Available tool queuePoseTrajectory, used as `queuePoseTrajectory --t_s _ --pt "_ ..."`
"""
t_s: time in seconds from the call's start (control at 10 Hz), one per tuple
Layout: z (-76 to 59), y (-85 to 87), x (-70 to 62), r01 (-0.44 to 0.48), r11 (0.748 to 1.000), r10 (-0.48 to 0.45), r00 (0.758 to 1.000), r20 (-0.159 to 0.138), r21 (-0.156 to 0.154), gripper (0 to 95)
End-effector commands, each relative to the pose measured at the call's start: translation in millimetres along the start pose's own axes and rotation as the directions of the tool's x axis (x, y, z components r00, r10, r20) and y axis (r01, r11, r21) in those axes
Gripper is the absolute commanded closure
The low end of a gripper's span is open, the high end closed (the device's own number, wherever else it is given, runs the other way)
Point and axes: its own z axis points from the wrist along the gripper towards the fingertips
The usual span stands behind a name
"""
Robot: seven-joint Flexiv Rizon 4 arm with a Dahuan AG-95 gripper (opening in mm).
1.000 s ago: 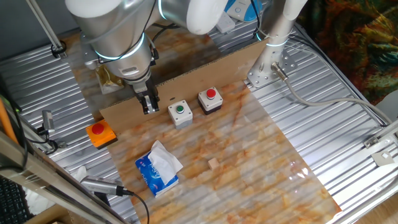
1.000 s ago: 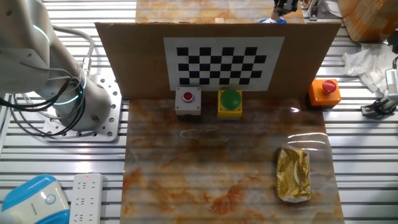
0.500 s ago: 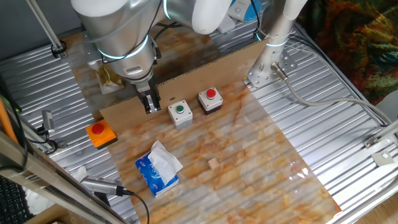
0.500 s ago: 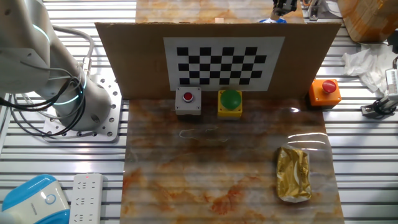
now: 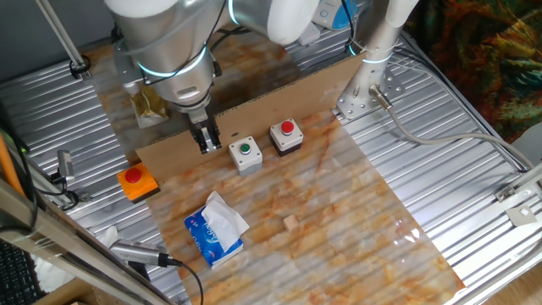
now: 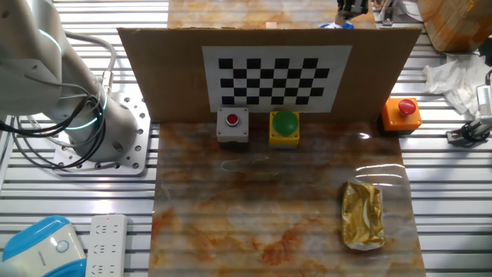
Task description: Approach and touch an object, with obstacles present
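The gripper, its fingers pressed together and holding nothing, hangs just left of the green button box, which sits against the cardboard wall beside the red button box.

A blue tissue pack lies on the marbled worktop with a small wooden block near it. Behind the cardboard wall bearing a checkerboard, a crumpled gold bag sits. A white power strip rests off the worktop's edge.
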Motion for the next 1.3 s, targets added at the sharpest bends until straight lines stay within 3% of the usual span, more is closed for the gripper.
queuePoseTrajectory --t_s 0.1,0.7,1.3 --pt "0.1 -0.4 0.9 0.003 1.0 -0.002 1.0 0.022 -0.022 95.0" --pt "0.1 -0.4 0.9 0.014 1.0 -0.012 0.993 0.115 -0.016 95.0" --pt "0.1 -0.4 0.9 -0.03 1.0 0.031 0.991 0.13 -0.008 95.0"
